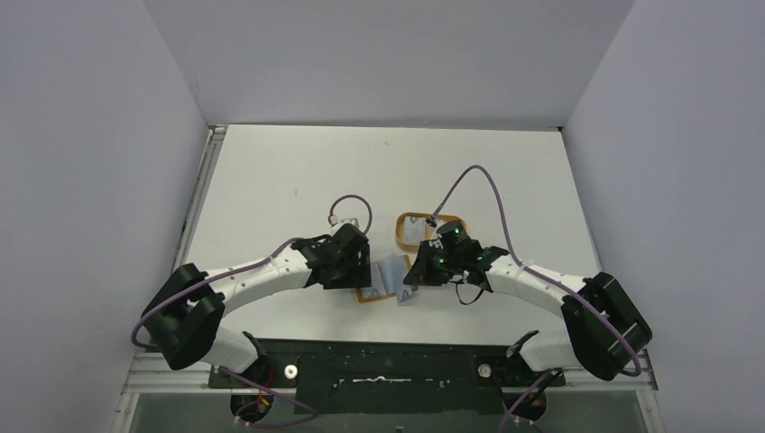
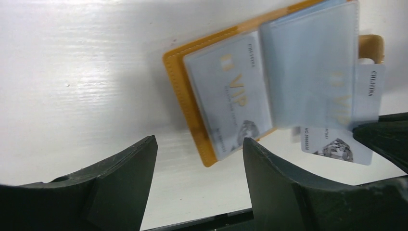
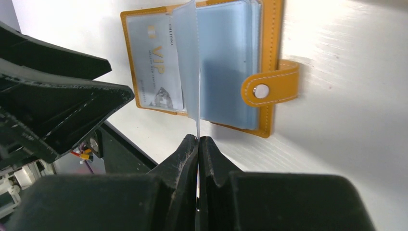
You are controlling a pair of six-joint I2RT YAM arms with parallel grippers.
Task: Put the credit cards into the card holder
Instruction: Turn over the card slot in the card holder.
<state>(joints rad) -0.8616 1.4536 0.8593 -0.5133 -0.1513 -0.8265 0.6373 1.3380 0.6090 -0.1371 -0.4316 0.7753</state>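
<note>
The tan-orange card holder lies open on the table between both grippers. It also shows in the left wrist view and the right wrist view, snap stud on its tab. A silvery VIP credit card sits in its left inner pocket. My right gripper is shut on a second silvery card, held edge-on against a raised clear sleeve. I cannot tell whether that card is inside the sleeve. My left gripper is open and empty, just above the table by the holder's near corner.
An orange oval rimmed tray stands just behind the right gripper. The left gripper is close on the holder's left side. A black base plate runs along the table's near edge. White walls enclose the table.
</note>
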